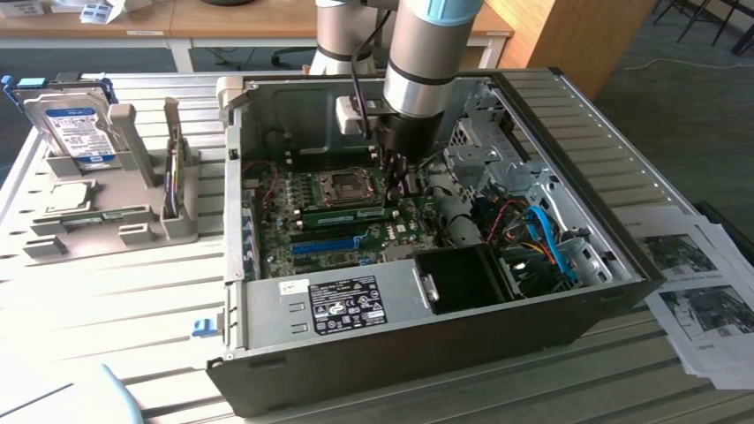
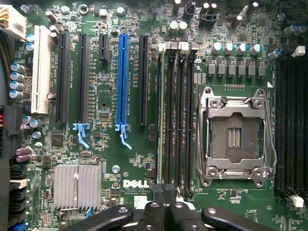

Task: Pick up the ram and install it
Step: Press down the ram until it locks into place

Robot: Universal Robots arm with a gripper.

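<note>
Ram: the ram [image 1: 348, 213] is a thin green strip standing on edge in a black slot of the motherboard [image 2: 96, 144], just beside the CPU socket [image 2: 236, 134]; in the wrist view it is a pale line seen edge-on [image 2: 158, 120].
Handling: judged light and stiff but fragile. It barely bends and its chips and contacts should not be rubbed.
Where to hold: the bare top edge or the short ends, with pressure kept straight down the board.
Gripper: the gripper [image 2: 163, 207] has its jaws drawn together, tips directly above the near end of the strip.
Contact: whether the tips pinch the edge or only rest on it cannot be told.
Surroundings: the long blue slot [image 2: 123, 82] lies close by, all inside the open computer case [image 1: 613, 265].
</note>
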